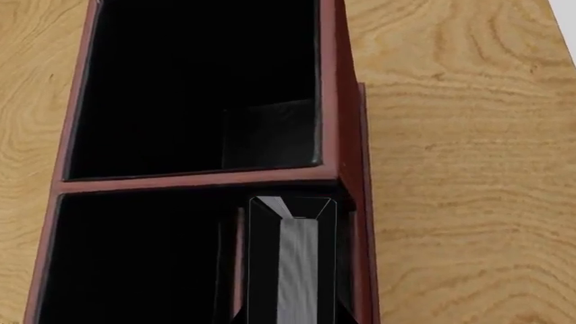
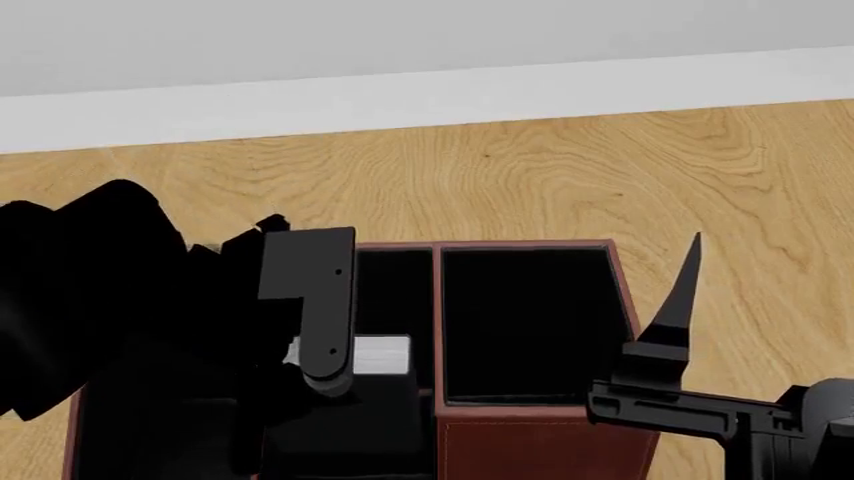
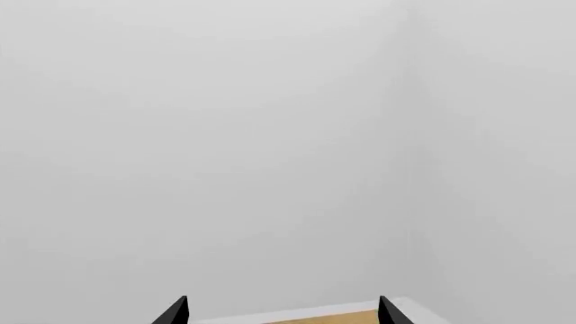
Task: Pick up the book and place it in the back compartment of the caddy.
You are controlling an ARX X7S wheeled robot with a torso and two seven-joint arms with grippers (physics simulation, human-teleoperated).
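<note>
Left gripper [image 2: 314, 345] pinches book [image 2: 380, 355] over caddy's [image 2: 534, 435] middle column, book partly hidden behind finger. Right gripper [image 2: 674, 300], fingers spread, points upward beside caddy's right rim, above wooden table [image 2: 534, 180].

Caddy [image 2: 534, 440]: dark red-brown walls and thin rims, black lining inside. Book [image 2: 380, 355]: white to light-grey face, at 9 o'clock of the caddy's black right column. Table [image 2: 534, 180]: light tan wood with swirling brown grain. Left gripper [image 2: 320, 310] and right gripper [image 2: 674, 300]: black. Wall [image 3: 270, 135]: plain pale grey.
</note>
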